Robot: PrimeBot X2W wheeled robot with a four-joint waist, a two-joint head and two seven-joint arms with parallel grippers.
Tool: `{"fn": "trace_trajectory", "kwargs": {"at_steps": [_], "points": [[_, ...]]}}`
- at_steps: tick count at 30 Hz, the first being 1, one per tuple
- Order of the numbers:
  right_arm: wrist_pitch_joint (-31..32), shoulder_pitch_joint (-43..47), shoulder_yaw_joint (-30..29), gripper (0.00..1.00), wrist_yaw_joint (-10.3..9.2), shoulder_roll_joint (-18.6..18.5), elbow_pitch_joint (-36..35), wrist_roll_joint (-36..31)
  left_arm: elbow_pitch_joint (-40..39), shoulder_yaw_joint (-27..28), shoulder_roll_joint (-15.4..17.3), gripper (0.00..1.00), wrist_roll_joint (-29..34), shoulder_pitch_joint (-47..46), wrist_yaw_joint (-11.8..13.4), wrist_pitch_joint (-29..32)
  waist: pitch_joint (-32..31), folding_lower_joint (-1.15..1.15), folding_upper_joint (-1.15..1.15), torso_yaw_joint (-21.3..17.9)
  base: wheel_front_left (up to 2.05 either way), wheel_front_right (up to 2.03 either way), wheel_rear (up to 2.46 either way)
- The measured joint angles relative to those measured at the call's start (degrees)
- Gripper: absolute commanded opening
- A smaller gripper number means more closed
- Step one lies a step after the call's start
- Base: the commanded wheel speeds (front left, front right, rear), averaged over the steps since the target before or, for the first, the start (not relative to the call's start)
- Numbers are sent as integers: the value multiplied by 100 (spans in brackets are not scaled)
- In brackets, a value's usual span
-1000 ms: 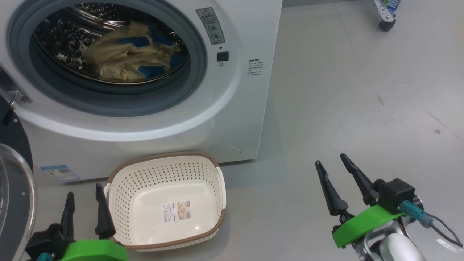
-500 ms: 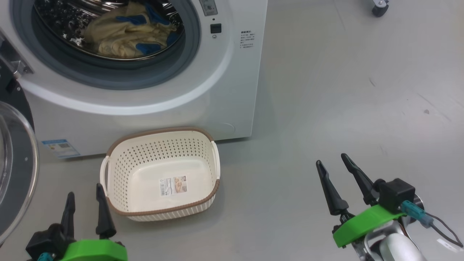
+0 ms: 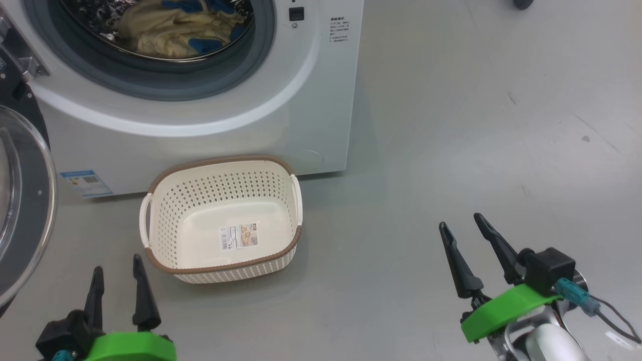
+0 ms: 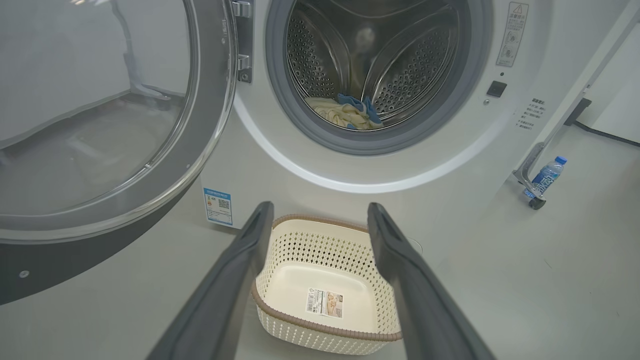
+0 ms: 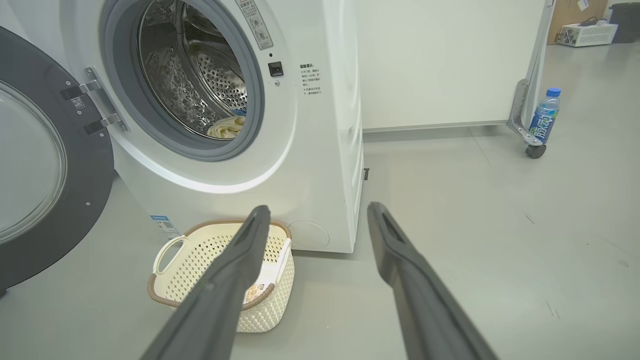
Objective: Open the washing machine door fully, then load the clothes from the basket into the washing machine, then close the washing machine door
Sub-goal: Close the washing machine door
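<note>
**Head view:** washer [image 3: 321,100] at top left. Its door [image 3: 22,200] is swung wide open at the far left edge, w/ the glass bulge showing. Clothes [image 3: 165,30] lie heaped in the drum [image 3: 83,9], pale yellow w/ blue patches. Basket [image 3: 220,161] stands upright on the floor [image 3: 451,125], just in front of the washer. Its bare bottom w/ a sticker [image 3: 239,236] shows. Blue label [image 3: 85,183] sits low on the washer front, left of the basket. L gripper [image 3: 116,265] is at lower left, near the basket's near-left corner and not touching it. Its fingers are apart w/ nothing between. R gripper [image 3: 460,223] is at lower right over bare floor, well apart from the basket, fingers spread, holding nothing.

**Left wrist view:** L fingers [image 4: 235,280] stand wide apart, and the basket is seen between them, farther on. Door takes the left side, hung on a metal hinge [image 4: 243,60]. Clothes lie low at the drum's front, behind the grey gasket [image 4: 300,125]. A bottle [image 4: 547,175] w/ blue cap stands by a caster [image 4: 536,203] at right.

**Right wrist view:** R fingers [image 5: 235,270] are wide apart w/ nothing in the gap. Washer is seen at an angle, door open at left. A bit of the clothes shows at the drum's bottom edge. Basket is on the floor close to the washer front, partly behind one finger. Bottle is at far right beside the caster.
</note>
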Motion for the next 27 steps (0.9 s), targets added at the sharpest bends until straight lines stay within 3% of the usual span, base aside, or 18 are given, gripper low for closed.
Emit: {"fn": "trace_trajectory", "kwargs": {"at_steps": [18, 27], "points": [[0, -1, -12, 100, 0, 1, 1, 0, 2, -2, 0, 100, 0, 0, -18, 0, -33, 0, 0, 98, 0, 0, 0], [0, -2, -49, 100, 0, -27, 0, -1, -84, -26, 0, 100, -7, 0, 29, 0, -63, 0, 0, 569, 0, 0, 0]]}}
